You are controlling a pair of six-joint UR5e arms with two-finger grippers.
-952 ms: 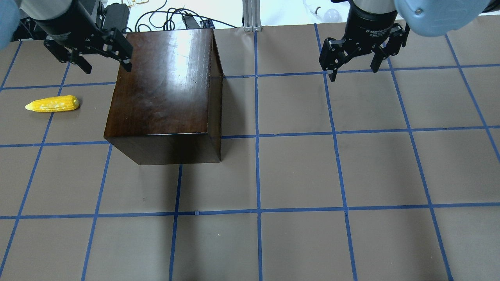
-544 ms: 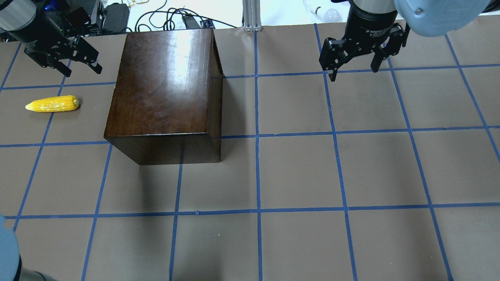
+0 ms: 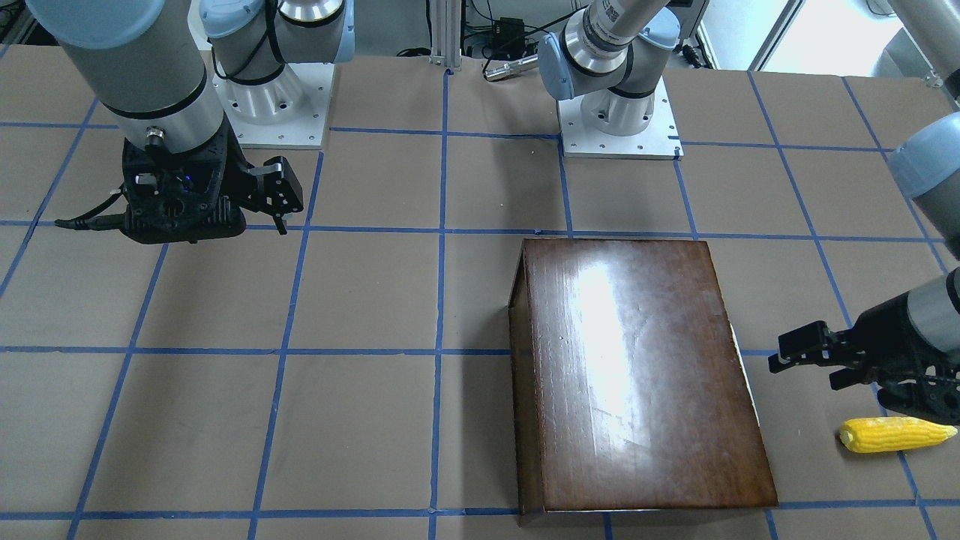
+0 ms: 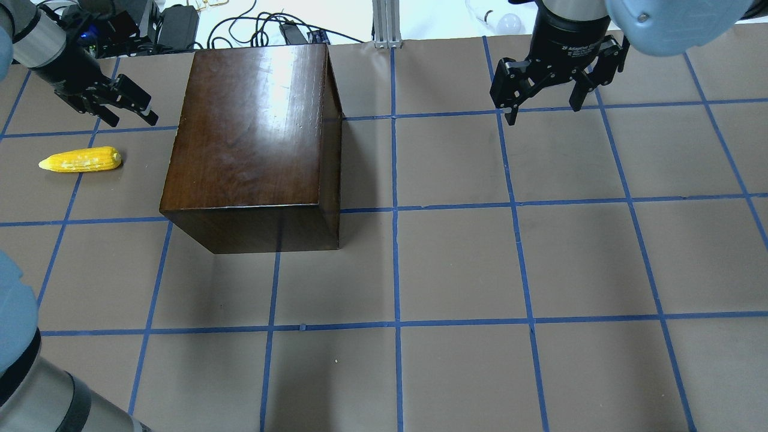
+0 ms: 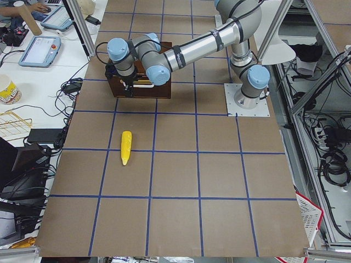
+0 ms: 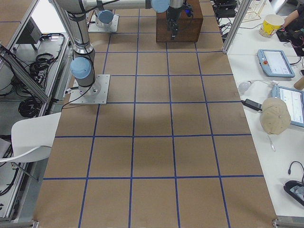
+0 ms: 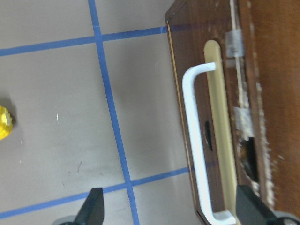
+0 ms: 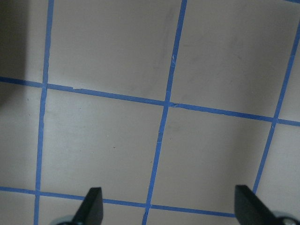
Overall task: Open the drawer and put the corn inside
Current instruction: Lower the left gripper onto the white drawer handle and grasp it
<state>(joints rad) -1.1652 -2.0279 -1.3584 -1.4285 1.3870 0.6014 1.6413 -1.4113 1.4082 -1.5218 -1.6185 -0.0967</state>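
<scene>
Left jaws lower, facing drawer

The corn is bright yellow, ribbed with rows of kernels. The box is glossy dark brown, with a white glare streak on top. The drawer front is worn dark brown, scuffed pale in spots, with a white handle over a brass-yellow plate. The table is dull brown, gridded with blue tape. The left gripper and right gripper are black. The arms are silver with pale blue joints.
</scene>
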